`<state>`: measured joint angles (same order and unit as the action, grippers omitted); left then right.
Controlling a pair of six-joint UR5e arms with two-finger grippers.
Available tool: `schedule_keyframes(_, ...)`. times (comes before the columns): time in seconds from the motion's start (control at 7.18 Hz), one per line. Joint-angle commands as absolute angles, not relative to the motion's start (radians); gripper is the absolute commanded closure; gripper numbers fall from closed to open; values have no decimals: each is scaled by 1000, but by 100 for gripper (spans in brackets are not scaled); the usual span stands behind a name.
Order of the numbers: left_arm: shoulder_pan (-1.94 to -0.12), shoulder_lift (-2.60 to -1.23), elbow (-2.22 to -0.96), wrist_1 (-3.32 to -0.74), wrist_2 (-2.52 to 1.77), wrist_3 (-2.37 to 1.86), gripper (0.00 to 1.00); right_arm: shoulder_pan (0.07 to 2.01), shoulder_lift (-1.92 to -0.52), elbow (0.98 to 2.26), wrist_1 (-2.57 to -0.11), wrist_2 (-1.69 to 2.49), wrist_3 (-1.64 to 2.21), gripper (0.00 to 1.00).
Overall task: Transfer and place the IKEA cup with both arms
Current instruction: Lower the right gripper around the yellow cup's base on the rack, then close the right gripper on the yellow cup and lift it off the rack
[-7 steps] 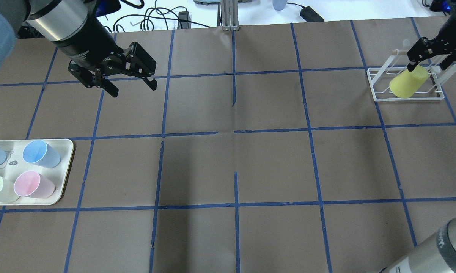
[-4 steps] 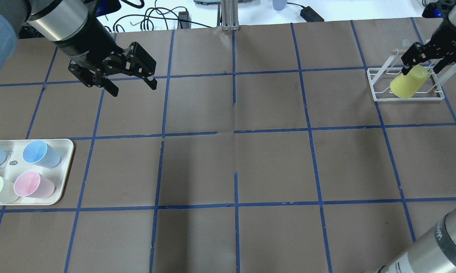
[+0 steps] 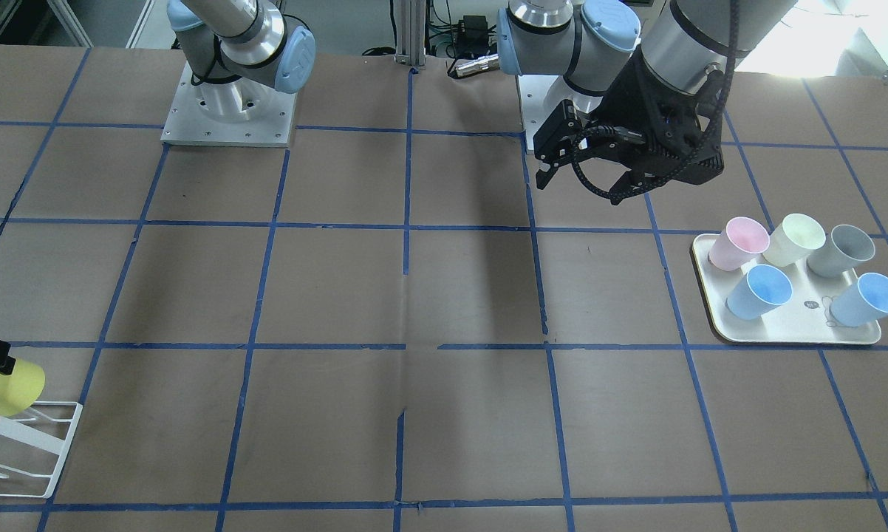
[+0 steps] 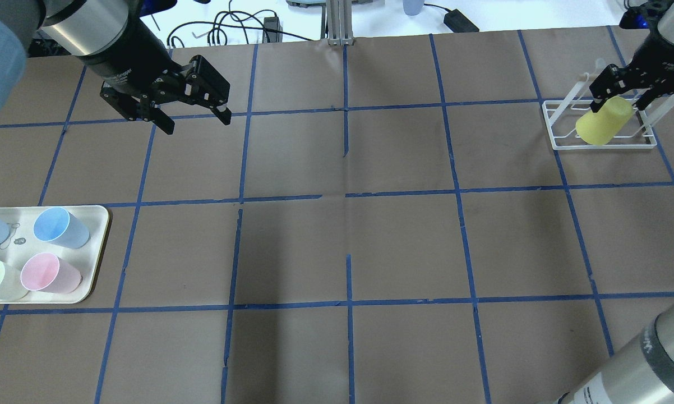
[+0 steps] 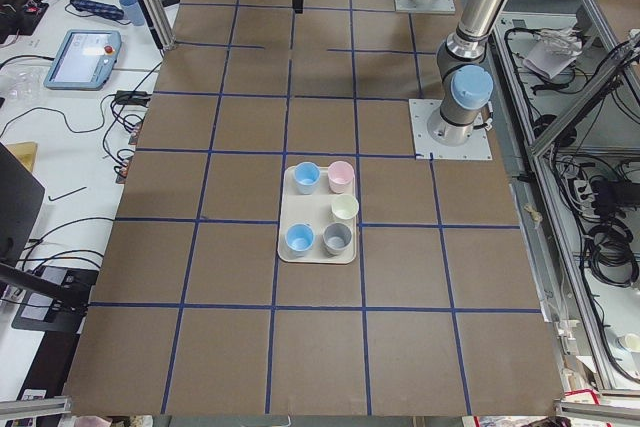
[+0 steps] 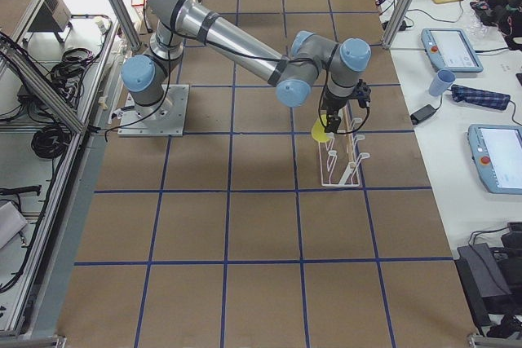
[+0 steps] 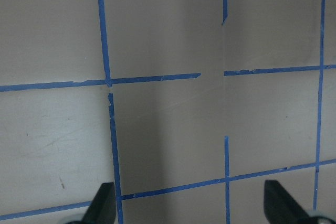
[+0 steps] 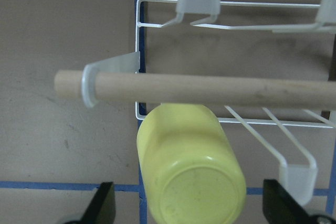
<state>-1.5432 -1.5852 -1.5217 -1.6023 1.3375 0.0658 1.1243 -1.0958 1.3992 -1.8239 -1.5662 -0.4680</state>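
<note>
Right wrist-mounted alone shows the IKEA cup (image 8: 191, 169) base-up between fingers (image 8: 103, 206).

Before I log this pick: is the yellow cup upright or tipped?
Tipped: the yellow cup leans inverted on the white rack, base uppermost.

I work in a robotics lab. My arms (image 3: 252, 33) are bolted by metal base plates (image 3: 226, 127) onto a table (image 4: 404, 241) papered brown and gridded with blue tape (image 4: 292, 197). Beside the table, white benches (image 6: 489, 226) carry teach pendants (image 6: 449, 48) and cables (image 4: 230, 22); an aluminium post (image 4: 337, 22) stands at its edge.
</note>
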Motion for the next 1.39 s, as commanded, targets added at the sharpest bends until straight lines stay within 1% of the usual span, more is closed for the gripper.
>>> schedule_keyframes(0.0,-1542,-1583,-1523,-1603,1335,60,0,1124,-1080,1399,-1825,-1566,-468,0)
schedule_keyframes(0.28,-1542,-1583,-1523,-1605,1330,31,0,1126,-1074,1399,-1827,-1566,-468,0)
schedule_keyframes(0.42,-1533,-1583,-1523,-1608,1330,31,0,1124,-1071,1399,-1827,-1566,-468,2)
schedule_keyframes(0.56,-1520,-1580,-1523,-1612,1330,31,0,1126,-1069,1399,-1827,-1566,-468,16)
schedule_keyframes(0.7,-1516,-1578,-1529,-1612,1330,31,0,1126,-1069,1399,-1827,-1566,-468,37)
schedule_keyframes(0.84,-1516,-1572,-1543,-1605,1328,31,0,1126,-1071,1397,-1827,-1566,-468,53)
schedule_keyframes(1.11,-1516,-1571,-1548,-1605,1328,31,0,1124,-1071,1396,-1824,-1566,-468,59)
schedule_keyframes(1.25,-1516,-1569,-1548,-1605,1328,31,0,1126,-1078,1385,-1813,-1566,-466,59)
